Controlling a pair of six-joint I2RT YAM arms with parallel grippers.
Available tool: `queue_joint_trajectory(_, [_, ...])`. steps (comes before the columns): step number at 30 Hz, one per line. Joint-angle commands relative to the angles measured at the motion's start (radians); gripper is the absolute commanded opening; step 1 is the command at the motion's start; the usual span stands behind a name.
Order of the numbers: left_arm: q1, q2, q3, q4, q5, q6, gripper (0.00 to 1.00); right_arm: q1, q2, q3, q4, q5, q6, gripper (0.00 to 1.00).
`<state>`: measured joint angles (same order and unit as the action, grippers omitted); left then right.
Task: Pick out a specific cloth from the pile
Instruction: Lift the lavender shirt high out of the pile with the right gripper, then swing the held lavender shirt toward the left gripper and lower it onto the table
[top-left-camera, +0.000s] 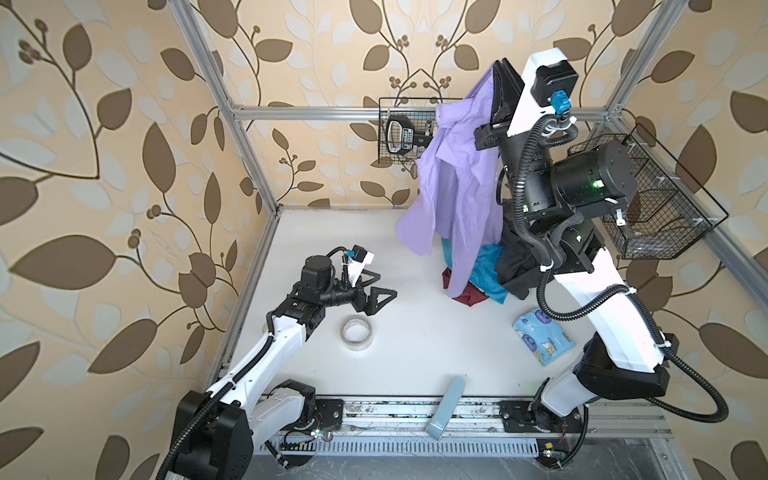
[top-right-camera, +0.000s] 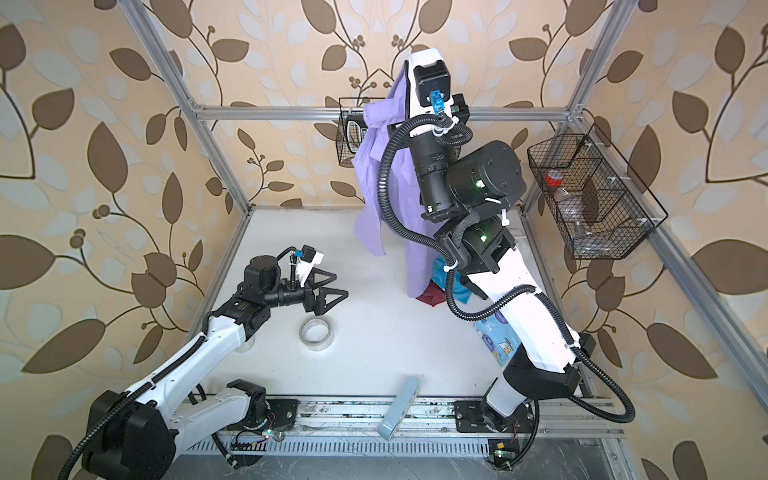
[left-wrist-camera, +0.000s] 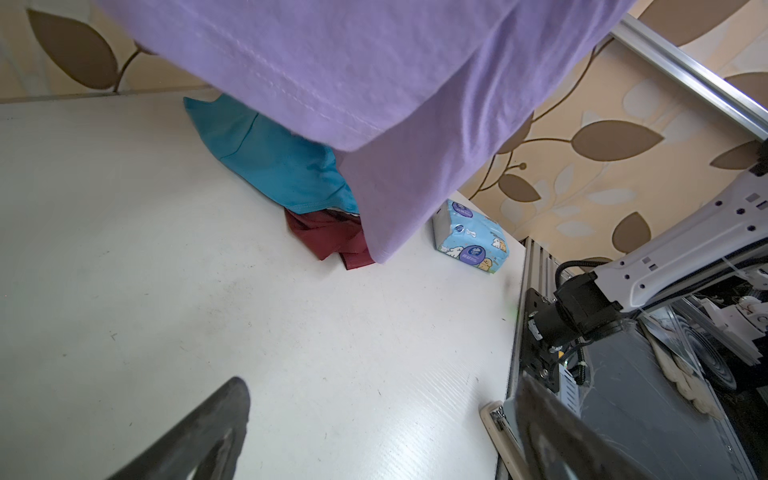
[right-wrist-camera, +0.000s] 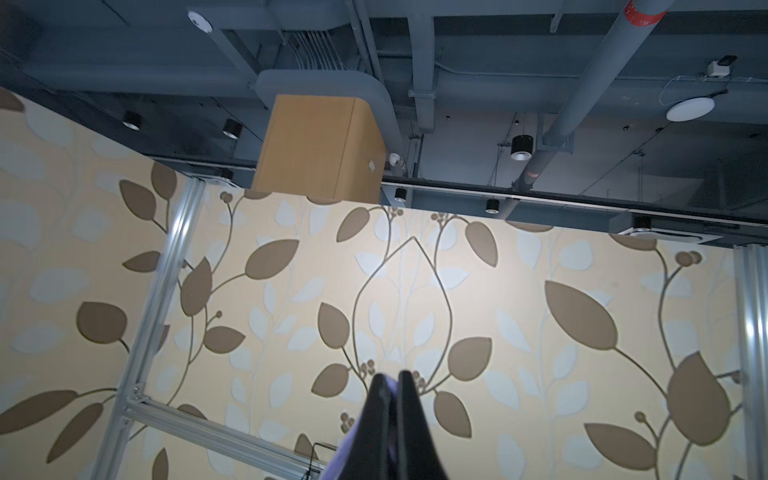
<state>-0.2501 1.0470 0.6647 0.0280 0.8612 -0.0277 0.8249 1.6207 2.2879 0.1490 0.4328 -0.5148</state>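
Cloth (top-left-camera: 457, 187) is not yet cleared: near left, the left gripper (top-left-camera: 380, 286) is parked (fingers spread); on the table (top-left-camera: 332, 249) the hem touches the pile (top-left-camera: 515, 266); far right, its top is pinched in the fingers of the right gripper (right-wrist-camera: 392, 378), so a straight lift is advised.

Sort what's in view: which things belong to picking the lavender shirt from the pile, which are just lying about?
Job: lavender shirt, held up by the shut right gripper; pile of garments beneath.
Lying about: tape roll, tissue pack, pale blue bar.
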Motion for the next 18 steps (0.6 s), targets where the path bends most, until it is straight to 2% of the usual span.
queue_joint_trajectory(1, [-0.007,-0.025,-0.009,0.026,0.021,0.022,0.99,0.011,0.016,0.079,0.094,-0.156,0.103,0.0])
queue_joint_trajectory(9, [-0.008,-0.033,-0.011,0.024,0.021,0.025,0.99,0.014,0.063,0.109,0.178,-0.255,0.16,0.0])
queue_joint_trajectory(18, [-0.008,-0.047,-0.017,0.024,0.026,0.03,0.99,0.014,0.158,0.102,0.187,-0.276,0.196,0.0])
